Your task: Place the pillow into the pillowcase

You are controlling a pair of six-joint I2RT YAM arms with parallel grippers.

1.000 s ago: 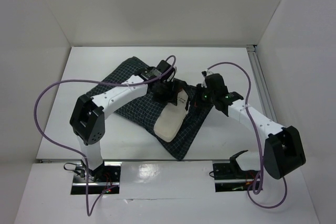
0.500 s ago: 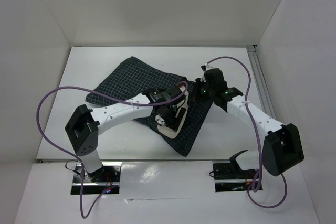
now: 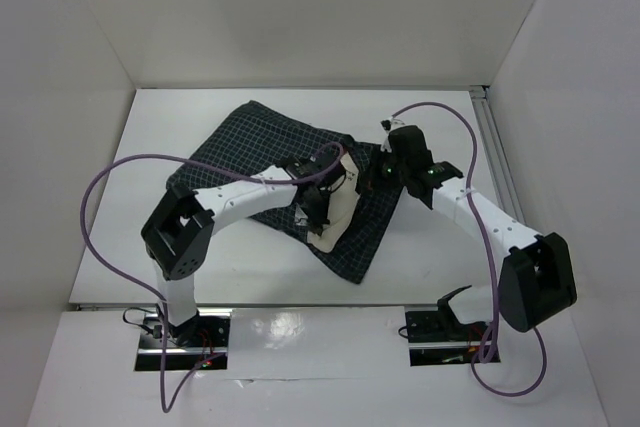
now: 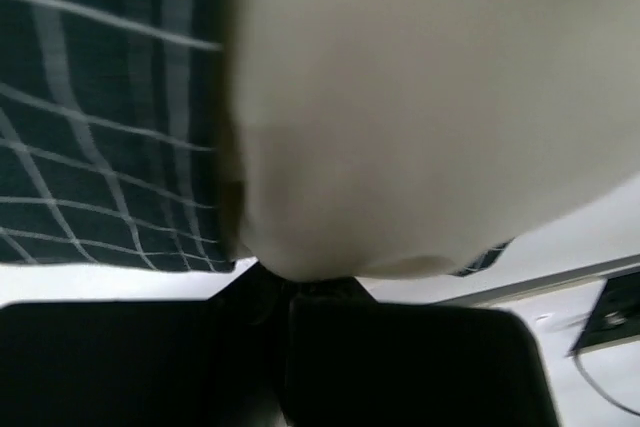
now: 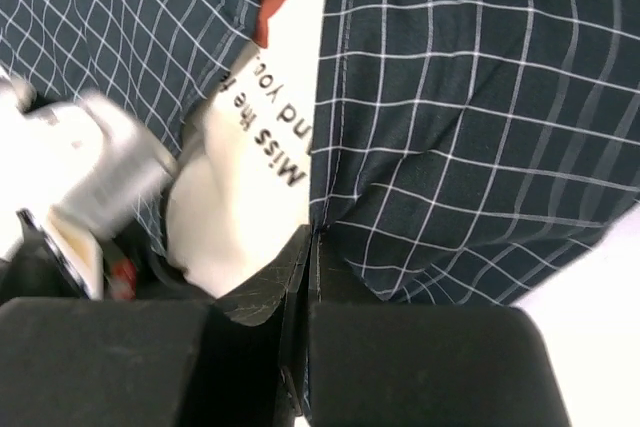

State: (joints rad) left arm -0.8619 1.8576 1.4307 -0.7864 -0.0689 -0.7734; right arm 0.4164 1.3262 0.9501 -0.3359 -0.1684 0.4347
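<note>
Basically, cream pillow (image 3: 340, 215) is sticking out of the dark checked pillowcase (image 3: 250, 142).
Left gripper (image 4: 290, 292) is pinching pillow, right gripper (image 5: 312, 247) is pinching pillowcase edge.

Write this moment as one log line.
pillow: partly inside pillowcase | left end effector: shut on pillow | right end effector: shut on pillowcase

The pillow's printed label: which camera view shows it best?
The right wrist view. There the printed label is close and its black lettering is readable. The top external view shows the pillow only as a small cream patch between the arms; the left wrist view shows blurred cream cloth, no label.
</note>
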